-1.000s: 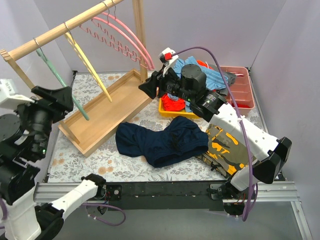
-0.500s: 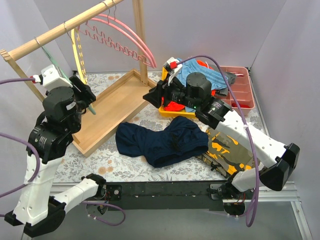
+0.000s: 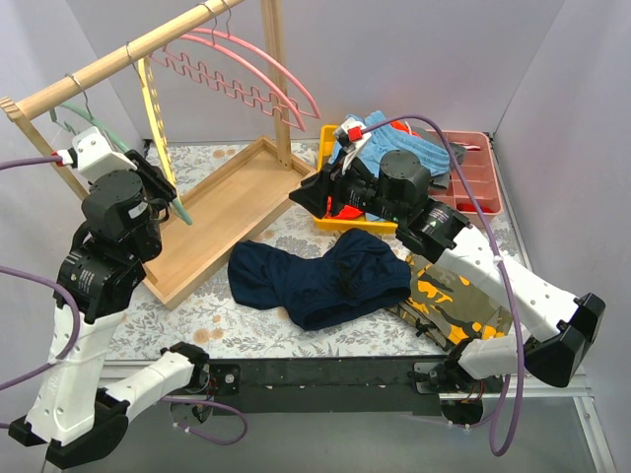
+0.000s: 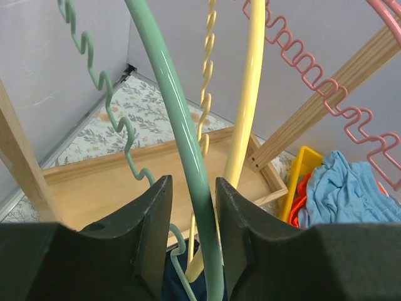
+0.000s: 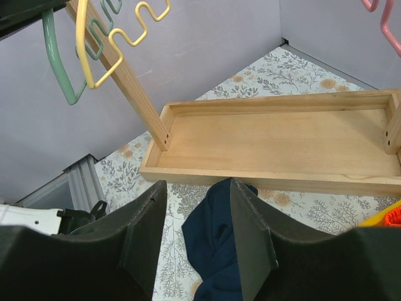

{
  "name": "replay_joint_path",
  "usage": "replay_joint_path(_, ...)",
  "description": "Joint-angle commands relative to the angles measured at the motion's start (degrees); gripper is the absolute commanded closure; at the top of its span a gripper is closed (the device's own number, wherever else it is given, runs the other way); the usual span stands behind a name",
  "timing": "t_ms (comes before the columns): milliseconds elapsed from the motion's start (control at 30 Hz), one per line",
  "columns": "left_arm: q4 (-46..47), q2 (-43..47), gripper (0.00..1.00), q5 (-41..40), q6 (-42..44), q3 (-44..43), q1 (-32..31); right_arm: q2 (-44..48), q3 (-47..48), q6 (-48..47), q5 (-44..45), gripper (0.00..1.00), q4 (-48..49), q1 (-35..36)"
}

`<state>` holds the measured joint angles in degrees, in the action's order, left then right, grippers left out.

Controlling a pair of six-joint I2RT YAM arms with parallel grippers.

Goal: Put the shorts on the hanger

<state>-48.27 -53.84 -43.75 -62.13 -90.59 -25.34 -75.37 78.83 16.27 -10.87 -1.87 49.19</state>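
The thin mint-green arched plastic hanger (image 4: pixel 188 150) is enclosed by the left gripper's (image 4: pixel 193 188) fingers (image 4: pixel 150 232); whether it is clamped cannot be told. The right gripper's (image 5: pixel 197 185) fingers (image 5: pixel 250 238) are kept apart, with the soft dark navy fabric shorts (image 5: pixel 216 251) beyond them.

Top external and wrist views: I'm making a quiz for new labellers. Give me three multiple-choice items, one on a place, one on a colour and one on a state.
1. Where do the shorts lie?
A) on the table beside the wooden tray
B) inside the wooden tray
C) held up in the air

2. What colour is the hanger that the left tool straddles?
A) pink
B) yellow
C) mint green

3. How is the right tool?
A) open and empty
B) shut on the shorts
C) shut on the hanger

Answers:
1 A, they lie spread on the floral tabletop.
2 C, a green arch runs between its fingers.
3 A, its fingers stand apart with nothing between.
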Motion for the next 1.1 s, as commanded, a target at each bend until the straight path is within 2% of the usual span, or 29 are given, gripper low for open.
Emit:
replay_joint_path(0, 1.69, -0.12, 0.66, -2.31, 1.48, 2.25, -0.23, 1.98, -0.43, 0.16, -0.55, 0.47, 2.31, 0.03)
replay_joint_path(200, 5.11, 0.76, 0.72, -1.52, 2.98, 4.19, -0.23, 2.34, -0.08, 0.08, -0.73, 0.47, 1.96, -0.06)
replay_joint_path(467, 6.96, -1.08, 1.00, 2.96, 8.95, -1.16, -0.23, 3.04, -0.25, -0.36, -0.20, 0.47, 1.96, 0.03)
replay_joint_path(833, 12.50, -4.24, 1.00, 7.18, 11.94, -5.65, -0.23, 2.78, 2.64, -2.47, 1.12, 0.47, -1.29, -0.06)
replay_joint_path(1067, 14.78, -7.49, 1.00, 13.07, 13.96, -8.99, -0.23, 2.43, 3.52, -3.26, 1.99, 0.47, -1.73, -0.06)
